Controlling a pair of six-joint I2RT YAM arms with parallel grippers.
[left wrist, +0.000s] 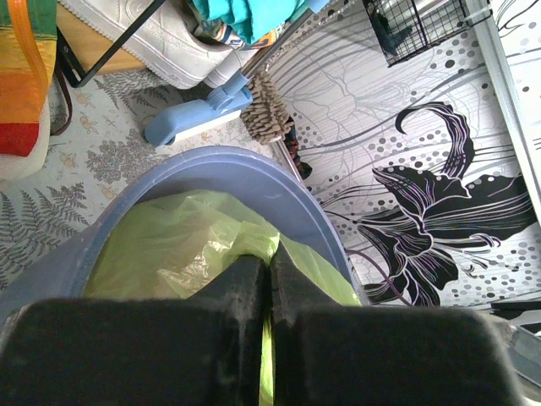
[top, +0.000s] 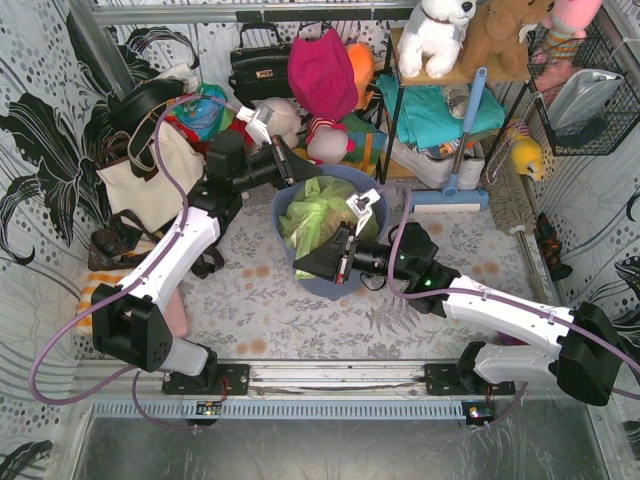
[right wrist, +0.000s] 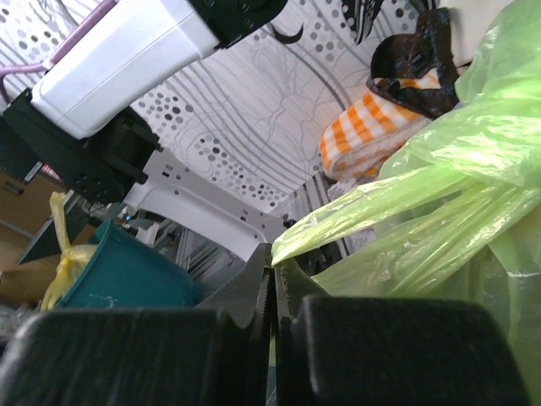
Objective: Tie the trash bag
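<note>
Sitting inside the blue-grey bin [top: 281,215], the trash bag [top: 312,212] is gripped at the bin's far rim by the left pincer [left wrist: 270,272] and at its near rim by the right pincer [right wrist: 272,264].

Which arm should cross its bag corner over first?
Probably right: the right gripper pinches a long pulled-out tail of the bag; the left gripper grips short film at the bin rim.
</note>
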